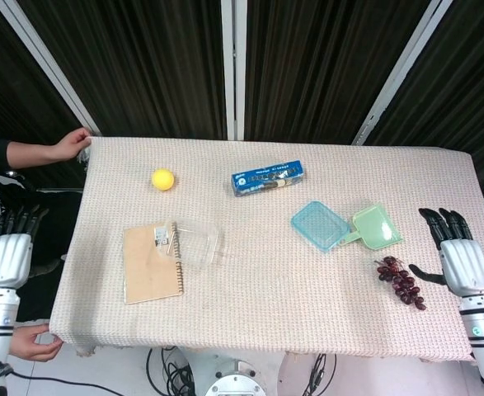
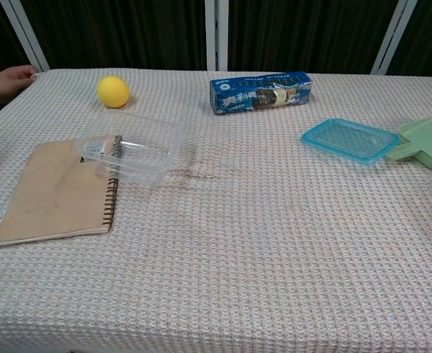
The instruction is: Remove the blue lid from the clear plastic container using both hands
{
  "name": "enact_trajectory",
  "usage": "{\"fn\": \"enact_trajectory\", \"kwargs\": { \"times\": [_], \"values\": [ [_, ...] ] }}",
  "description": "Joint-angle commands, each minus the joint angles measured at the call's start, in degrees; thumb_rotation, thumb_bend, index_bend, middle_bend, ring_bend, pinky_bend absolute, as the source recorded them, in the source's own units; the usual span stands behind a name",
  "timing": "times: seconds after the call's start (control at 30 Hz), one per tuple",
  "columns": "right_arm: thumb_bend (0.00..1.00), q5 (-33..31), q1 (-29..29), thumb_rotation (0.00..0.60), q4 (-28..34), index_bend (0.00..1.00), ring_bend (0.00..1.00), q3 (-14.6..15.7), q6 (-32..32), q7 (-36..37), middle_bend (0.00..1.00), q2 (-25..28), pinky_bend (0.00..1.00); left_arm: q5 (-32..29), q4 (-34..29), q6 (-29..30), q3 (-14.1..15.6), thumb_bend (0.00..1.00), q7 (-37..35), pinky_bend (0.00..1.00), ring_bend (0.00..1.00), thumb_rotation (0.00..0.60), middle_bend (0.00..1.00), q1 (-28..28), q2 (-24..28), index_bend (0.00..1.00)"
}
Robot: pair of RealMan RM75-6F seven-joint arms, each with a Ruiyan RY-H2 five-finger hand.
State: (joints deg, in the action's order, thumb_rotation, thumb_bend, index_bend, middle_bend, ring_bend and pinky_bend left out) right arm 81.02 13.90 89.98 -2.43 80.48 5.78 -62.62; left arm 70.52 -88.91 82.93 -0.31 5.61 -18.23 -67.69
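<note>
The left hand hangs off the worktop edge, the right above the worktop's right side, fingers spread, seemingly empty: left hand (image 1: 7, 257) well apart from the clear plastic container (image 1: 194, 243), right hand (image 1: 463, 262) from the flat blue lid (image 1: 319, 224).

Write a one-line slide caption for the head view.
Flat blue plastic lid lies apart from the clear plastic container; left hand beside the table and right hand above it, fingers spread, holding nothing.

A bench (image 1: 274, 280) covered with a beige waffle-weave cloth (image 2: 274, 257) fills the middle of the room, the cloth hanging over its near edge. Behind it hang dark, pleated curtains (image 1: 159, 66), crossed by pale metal frame bars (image 1: 233, 66), one upright and others slanting. Even, soft light falls across the cloth.
</note>
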Motion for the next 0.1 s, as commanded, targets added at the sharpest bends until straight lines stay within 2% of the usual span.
{"fn": "enact_trajectory", "kwargs": {
  "times": [0.03,0.1],
  "values": [
    [0.06,1.1,-2.0,0.600,0.1,0.00,0.00,0.7,2.4,-0.1,0.06,-0.7,0.00,1.3,-2.0,1.5,1.2,0.00,0.8,0.01,0.00,0.600,0.08,2.2,1.1,0.15],
    [0.06,1.5,-2.5,0.600,0.1,0.00,0.00,0.6,3.1,-0.4,0.06,-1.1,0.00,1.8,-2.6,1.8,1.4,0.00,1.5,0.01,0.00,0.600,0.08,2.8,0.9,0.15]
  ]
}}
